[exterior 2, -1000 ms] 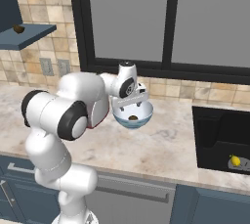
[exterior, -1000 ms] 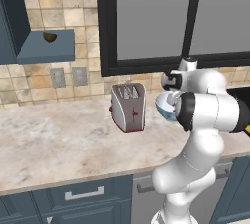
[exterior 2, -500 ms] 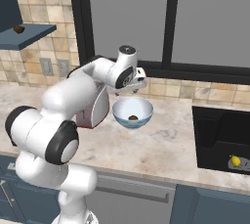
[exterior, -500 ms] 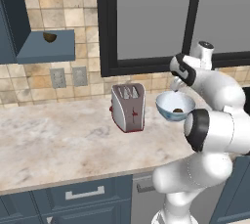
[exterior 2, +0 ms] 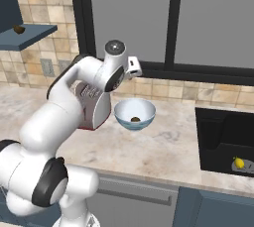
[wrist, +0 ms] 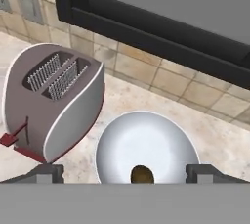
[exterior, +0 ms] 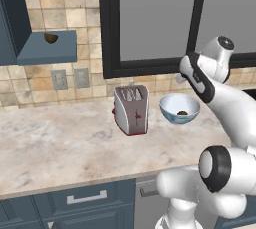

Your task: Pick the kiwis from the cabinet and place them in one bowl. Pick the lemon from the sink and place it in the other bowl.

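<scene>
The claw (wrist: 125,173) hung empty, tips spread wide, above the bowl (wrist: 146,142); the remaining kiwi (exterior: 50,38) lay far leftward, higher, on the cabinet's shelf (exterior: 47,51).

Two kiwis (exterior: 182,112) (exterior: 50,38), one bowl (exterior: 172,103), one toaster (exterior: 131,109), one lemon (exterior 2: 239,162).
</scene>
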You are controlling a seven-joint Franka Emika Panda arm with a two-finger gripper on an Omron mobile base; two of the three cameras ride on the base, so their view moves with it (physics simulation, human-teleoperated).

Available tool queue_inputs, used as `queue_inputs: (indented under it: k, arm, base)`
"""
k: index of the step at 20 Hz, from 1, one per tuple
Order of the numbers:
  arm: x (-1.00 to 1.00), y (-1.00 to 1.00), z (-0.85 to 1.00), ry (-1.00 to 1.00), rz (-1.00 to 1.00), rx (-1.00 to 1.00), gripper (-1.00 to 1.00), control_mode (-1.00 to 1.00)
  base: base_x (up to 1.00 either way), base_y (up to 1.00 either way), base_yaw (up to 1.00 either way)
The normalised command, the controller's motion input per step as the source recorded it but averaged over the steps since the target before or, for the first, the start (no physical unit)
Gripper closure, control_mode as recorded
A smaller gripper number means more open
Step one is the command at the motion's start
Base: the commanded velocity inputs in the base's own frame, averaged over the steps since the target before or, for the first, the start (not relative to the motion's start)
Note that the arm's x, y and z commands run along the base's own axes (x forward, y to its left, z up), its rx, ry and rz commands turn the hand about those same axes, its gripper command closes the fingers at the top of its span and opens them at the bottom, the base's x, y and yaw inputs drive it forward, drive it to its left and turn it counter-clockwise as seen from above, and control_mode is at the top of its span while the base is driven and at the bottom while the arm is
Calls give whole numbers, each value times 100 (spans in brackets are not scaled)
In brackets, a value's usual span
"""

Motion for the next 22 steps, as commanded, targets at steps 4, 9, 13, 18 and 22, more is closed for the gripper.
queue_inputs:
  k: [4,9,13,18,22]
  arm:
    - [-49,20,35,-7,-22,4,-100,-100]
    - [-29,5,23,-8,-36,14,-100,-100]
    - [-8,13,27,-3,-28,24,-100,-100]
    - [-15,44,7,7,-8,24,-100,-100]
    - [-34,48,7,4,1,5,-100,-100]
  base:
    - [0,0,0]
    - [0,0,0]
    - [0,0,0]
    - [0,0,0]
    - [0,0,0]
